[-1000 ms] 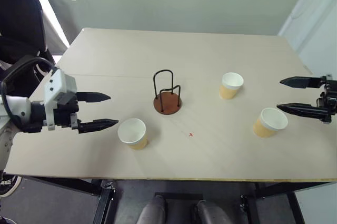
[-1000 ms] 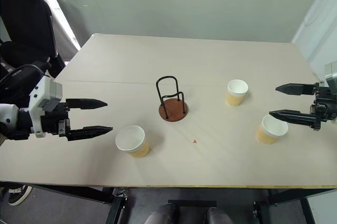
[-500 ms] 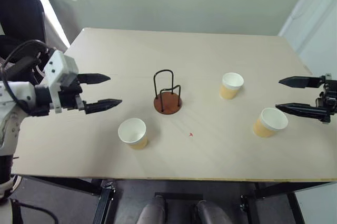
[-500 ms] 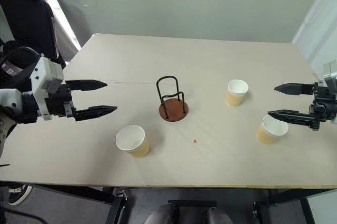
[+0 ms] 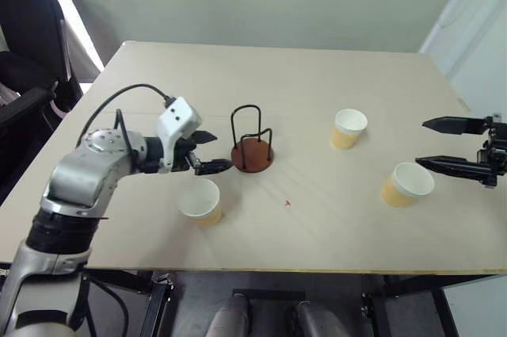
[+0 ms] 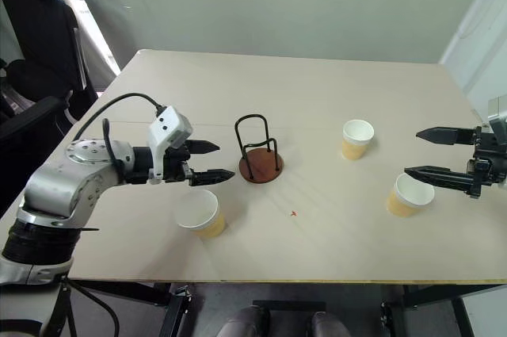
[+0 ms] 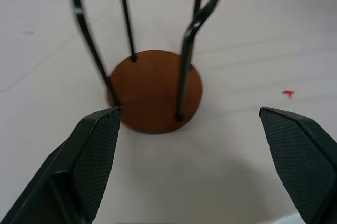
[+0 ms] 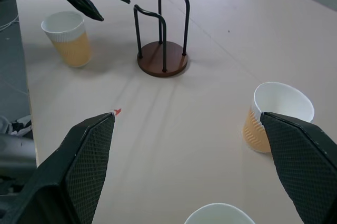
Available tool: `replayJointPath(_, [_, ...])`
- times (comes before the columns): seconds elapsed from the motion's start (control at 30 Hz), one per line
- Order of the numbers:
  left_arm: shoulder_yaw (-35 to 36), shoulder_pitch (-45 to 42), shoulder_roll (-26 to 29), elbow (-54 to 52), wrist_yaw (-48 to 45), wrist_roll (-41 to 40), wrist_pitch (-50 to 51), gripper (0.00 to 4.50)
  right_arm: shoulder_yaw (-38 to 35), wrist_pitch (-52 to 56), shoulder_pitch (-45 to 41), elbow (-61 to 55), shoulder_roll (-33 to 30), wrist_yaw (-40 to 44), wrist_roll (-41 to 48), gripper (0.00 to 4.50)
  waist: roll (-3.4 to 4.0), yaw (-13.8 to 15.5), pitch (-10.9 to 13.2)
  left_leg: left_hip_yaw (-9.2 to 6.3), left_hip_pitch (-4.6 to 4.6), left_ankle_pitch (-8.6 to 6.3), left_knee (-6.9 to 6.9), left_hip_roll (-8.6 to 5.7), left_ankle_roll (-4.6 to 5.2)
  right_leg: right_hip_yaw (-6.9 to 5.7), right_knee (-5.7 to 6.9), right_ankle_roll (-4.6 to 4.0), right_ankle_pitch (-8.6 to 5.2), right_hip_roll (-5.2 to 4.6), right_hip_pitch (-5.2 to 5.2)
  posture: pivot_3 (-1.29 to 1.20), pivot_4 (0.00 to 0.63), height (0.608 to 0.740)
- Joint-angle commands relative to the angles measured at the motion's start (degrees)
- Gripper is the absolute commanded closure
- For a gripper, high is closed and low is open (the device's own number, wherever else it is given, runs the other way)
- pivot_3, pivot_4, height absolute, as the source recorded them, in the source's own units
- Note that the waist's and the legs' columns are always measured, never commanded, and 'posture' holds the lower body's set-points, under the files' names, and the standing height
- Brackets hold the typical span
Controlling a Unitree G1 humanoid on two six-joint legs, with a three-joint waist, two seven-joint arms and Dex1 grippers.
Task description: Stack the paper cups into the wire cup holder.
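The wire cup holder, black wire loops on a round brown base, stands empty mid-table. My left gripper hovers open just left of it, pointing at the base, nothing between its fingers. One tan paper cup stands upright just below and nearer than that gripper. A second cup stands right of the holder. The third cup is near the right edge. My right gripper is open and empty, pointing left, its lower finger close beside that cup's rim.
A small red mark lies on the pale wooden table between the holder and the near edge. A dark chair stands off the table's left side. A wall runs behind the far edge.
My left arm has swung right and forward from the table's left side to the wire cup holder, still open. The right gripper and all three cups have stayed put.
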Motion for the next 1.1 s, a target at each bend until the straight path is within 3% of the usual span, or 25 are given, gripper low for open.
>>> replayJointPath(0.03, [-0.8, -2.4, -2.3, 1.0, 2.8, 2.2, -0.6, 0.02, -2.7, 0.1, 0.0, -1.8, -0.3, -0.7, 1.0, 0.00, 0.00, 0.0, 0.0, 0.00, 0.00, 0.00, 0.03, 0.00, 0.02, 0.00, 0.00, 0.03, 0.01, 0.00, 0.02, 0.00, 0.150, 0.740])
replayJointPath(0.57, [-5.0, -6.6, -14.8, 7.4, 7.8, 7.9, -4.5, 0.02, -4.8, 0.5, 2.2, -3.4, -0.4, -1.6, 1.4, 0.00, -0.04, 0.3, 0.0, -0.02, 0.01, -0.06, 0.56, -0.13, 0.48, 0.09, -0.01, 0.42, 0.16, -0.03, 0.29, 0.00, 0.150, 0.740])
replayJointPath(0.67, [-5.5, -6.8, -15.5, 8.3, 7.1, 8.5, -5.3, 0.60, -5.5, 0.8, 2.8, -4.0, -0.3, -1.7, 1.4, 0.00, -0.04, 0.4, 0.0, 0.00, 0.01, -0.06, 0.64, -0.15, 0.48, 0.11, 0.00, 0.46, 0.15, -0.03, 0.30, 0.00, 0.150, 0.740])
replayJointPath(1.0, [-6.5, -9.4, -17.8, 14.1, 5.3, 11.3, -10.3, 4.30, -7.1, 1.4, 4.4, -5.5, -0.4, -2.6, 1.7, 0.00, -0.04, 0.5, 0.0, -0.01, -0.06, -0.08, 0.82, -0.20, 0.52, 0.16, 0.00, 0.62, 0.15, -0.05, 0.34, 0.00, 0.150, 0.740])
replayJointPath(1.1, [-6.4, -9.5, -17.9, 14.1, 4.3, 11.4, -10.8, 4.48, -7.2, 1.5, 4.6, -5.8, -0.3, -2.9, 1.8, 0.00, -0.04, 0.5, 0.0, 0.01, -0.06, -0.10, 0.82, -0.21, 0.54, 0.18, -0.01, 0.65, 0.15, -0.05, 0.35, 0.00, 0.150, 0.740])
